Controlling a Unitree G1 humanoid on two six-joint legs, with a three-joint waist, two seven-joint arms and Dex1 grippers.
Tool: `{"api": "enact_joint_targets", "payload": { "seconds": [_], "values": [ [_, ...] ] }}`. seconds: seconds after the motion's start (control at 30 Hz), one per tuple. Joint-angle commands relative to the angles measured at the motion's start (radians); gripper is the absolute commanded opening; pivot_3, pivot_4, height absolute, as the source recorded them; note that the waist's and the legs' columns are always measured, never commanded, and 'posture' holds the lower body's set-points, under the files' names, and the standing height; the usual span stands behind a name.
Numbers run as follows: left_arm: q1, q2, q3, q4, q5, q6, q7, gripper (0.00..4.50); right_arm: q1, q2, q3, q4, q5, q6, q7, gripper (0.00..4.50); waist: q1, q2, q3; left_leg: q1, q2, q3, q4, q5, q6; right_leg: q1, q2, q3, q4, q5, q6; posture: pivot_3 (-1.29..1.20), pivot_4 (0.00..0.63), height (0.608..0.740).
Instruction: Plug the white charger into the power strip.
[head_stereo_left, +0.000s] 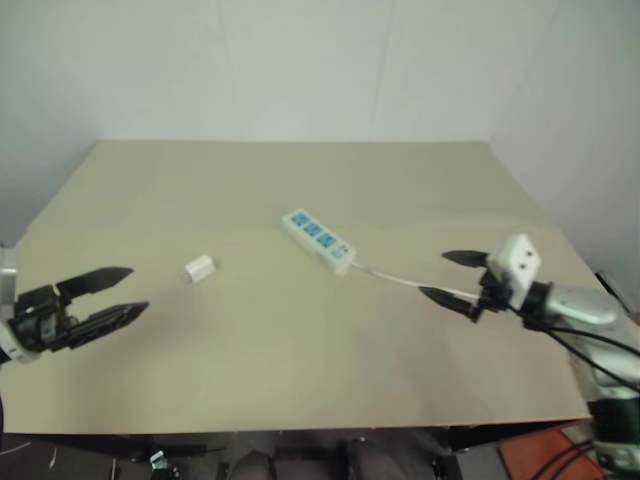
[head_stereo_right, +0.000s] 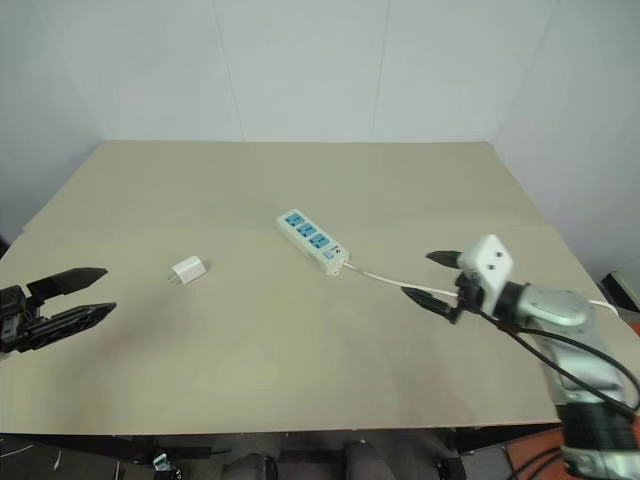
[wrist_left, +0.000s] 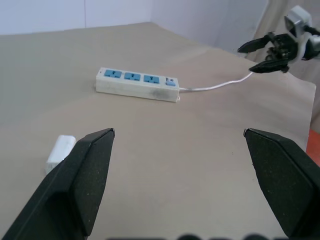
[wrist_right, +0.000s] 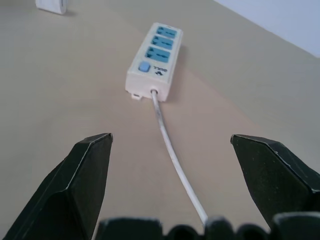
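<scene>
The power strip (head_stereo_left: 319, 239) lies slantwise in the middle of the tan table, three blue socket faces up, its thin white cord (head_stereo_left: 405, 281) running off to the right. The small white charger (head_stereo_left: 199, 268) lies on its side left of the strip, apart from it. My left gripper (head_stereo_left: 120, 292) hovers open at the table's left edge, pointing toward the charger. Over the cord at the right, my right gripper (head_stereo_left: 455, 279) stands open and faces the strip's switch end (wrist_right: 144, 67). Nothing sits between either pair of fingers.
The tan table (head_stereo_left: 300, 370) ends in a front edge near me, with white walls behind and to the right. An orange patch of floor (head_stereo_left: 540, 455) shows past the front right corner.
</scene>
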Motion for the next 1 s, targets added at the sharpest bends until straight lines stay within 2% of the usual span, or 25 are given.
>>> {"api": "enact_joint_targets", "payload": {
  "seconds": [0.03,0.2,0.33,0.67,1.0],
  "values": [
    [-0.044,0.011,-0.031,-0.006,0.010,-0.029,0.014,4.50,-0.122,0.103,0.084,0.153,-0.072,-0.078,-0.043,4.45,-0.004,0.000,0.000,0.000,0.000,0.000,0.000,0.000,0.000,0.000,0.000,0.000,0.000,0.000,0.000,0.00,0.150,0.740],
    [-0.069,0.006,-0.057,-0.006,0.014,-0.040,0.017,4.50,-0.263,0.300,0.125,0.416,-0.148,-0.197,-0.175,4.45,-0.006,0.000,0.000,-0.005,0.000,-0.001,0.000,0.000,0.000,-0.004,0.001,0.000,0.000,0.004,-0.008,0.00,0.150,0.740],
    [-0.061,0.000,-0.055,-0.017,0.012,-0.043,0.018,4.50,-0.336,0.390,0.120,0.581,-0.179,-0.297,-0.246,4.45,-0.005,0.000,0.000,-0.005,0.000,-0.002,0.000,0.000,0.000,-0.004,0.001,0.000,0.000,0.005,-0.008,0.00,0.150,0.740],
    [-0.051,-0.009,-0.067,-0.032,0.007,-0.045,0.021,4.50,-0.424,0.487,0.109,0.811,-0.207,-0.423,-0.339,4.45,-0.008,0.000,0.000,-0.005,0.000,-0.002,0.000,0.000,0.000,-0.003,0.000,-0.001,0.001,0.005,-0.008,0.00,0.150,0.740],
    [-0.057,-0.002,-0.065,-0.033,0.002,-0.039,0.021,4.50,-0.458,0.539,0.077,0.912,-0.207,-0.453,-0.374,4.45,-0.012,0.000,0.000,-0.004,0.000,-0.002,0.000,0.000,0.000,-0.003,0.001,-0.001,0.001,0.005,-0.008,0.00,0.150,0.740]
  ]
}}
